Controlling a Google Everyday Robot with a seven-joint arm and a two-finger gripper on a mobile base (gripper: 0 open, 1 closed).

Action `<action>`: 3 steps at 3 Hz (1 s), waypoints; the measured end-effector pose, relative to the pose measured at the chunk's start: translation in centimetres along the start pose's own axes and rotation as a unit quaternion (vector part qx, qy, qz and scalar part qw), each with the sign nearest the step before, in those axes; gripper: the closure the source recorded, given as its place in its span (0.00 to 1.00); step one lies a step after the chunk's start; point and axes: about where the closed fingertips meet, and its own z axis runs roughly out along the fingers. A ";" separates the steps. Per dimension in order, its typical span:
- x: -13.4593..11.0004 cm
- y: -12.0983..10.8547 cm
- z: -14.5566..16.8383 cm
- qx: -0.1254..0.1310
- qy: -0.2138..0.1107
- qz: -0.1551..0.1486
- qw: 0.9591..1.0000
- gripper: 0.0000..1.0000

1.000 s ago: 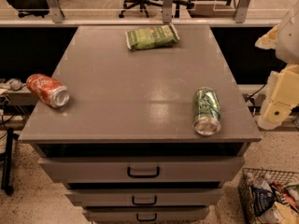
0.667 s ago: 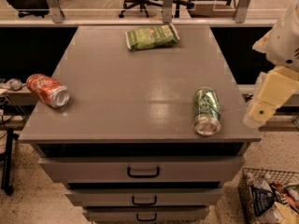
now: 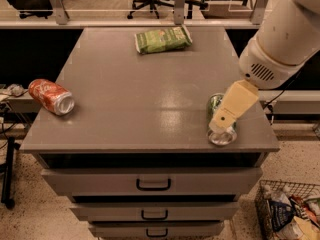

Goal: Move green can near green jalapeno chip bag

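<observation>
The green can [image 3: 215,104] lies on its side near the front right corner of the grey table [image 3: 150,94], its silver end facing the front edge. My gripper [image 3: 226,115] comes in from the upper right on a white arm [image 3: 282,34]. It sits right over the can and covers most of the can's right side. The green jalapeno chip bag [image 3: 162,39] lies flat at the far middle of the table, well away from the can.
A red-orange can [image 3: 51,96] lies on its side at the table's left edge. Drawers [image 3: 153,184] sit below the tabletop. A wire basket with clutter [image 3: 290,211] stands on the floor at the lower right. Office chairs stand behind the far rail.
My gripper has moved left and down from beside the table's right edge to over the green can. The cans and the bag have not moved.
</observation>
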 end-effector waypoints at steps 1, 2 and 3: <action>-1.1 0.1 2.5 0.019 0.016 0.055 0.998 0.00; -1.0 -0.6 5.0 0.044 0.038 0.114 0.992 0.00; -0.3 -0.9 7.3 0.051 0.058 0.176 0.981 0.00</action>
